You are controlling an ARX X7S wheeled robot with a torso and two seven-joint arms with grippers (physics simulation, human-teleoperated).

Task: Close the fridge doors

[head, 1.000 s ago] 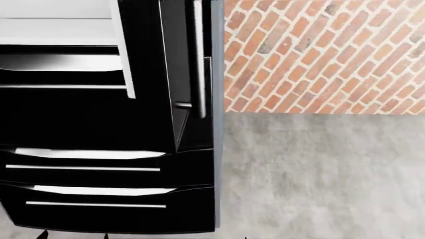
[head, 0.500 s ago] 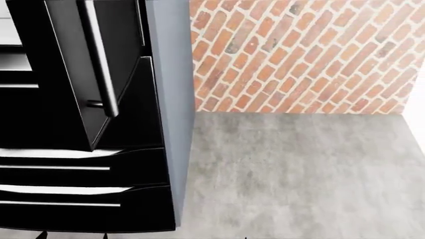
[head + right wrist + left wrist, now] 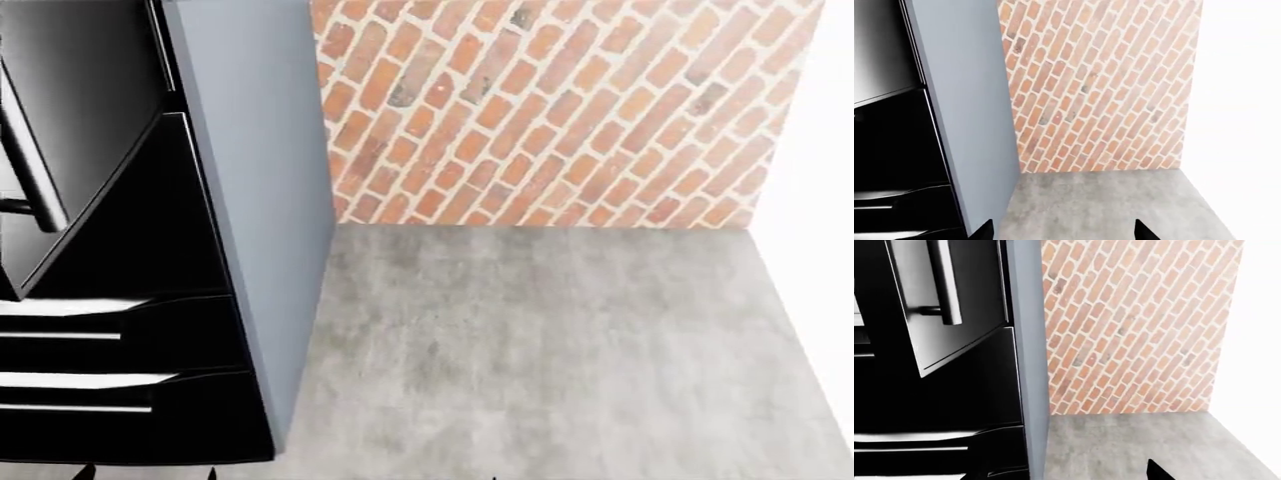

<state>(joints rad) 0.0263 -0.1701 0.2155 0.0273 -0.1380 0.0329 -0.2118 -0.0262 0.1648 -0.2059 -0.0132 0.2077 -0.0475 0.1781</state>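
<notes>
- In the head view the fridge door (image 3: pixel 80 130) sits at about 9 o'clock, swung open and cut off by the frame edge, its dark bar handle (image 3: pixel 30 165) slanting down the panel.
- The grey side panel (image 3: pixel 247 200) stands between the door and the brick wall (image 3: pixel 534 110); concrete floor (image 3: pixel 534 340) fills the 3 to 6 o'clock area.
- Right end effector (image 3: pixel 1061 231): only two dark fingertips show, spread apart and holding nothing.
- Left end effector (image 3: pixel 1155 471): two dark fingertips are in view, spread apart.
- Judgement: both arms are well apart from the door; turning the base toward 9 o'clock should come first, then a flat push on the outer face near the handle edge.
</notes>
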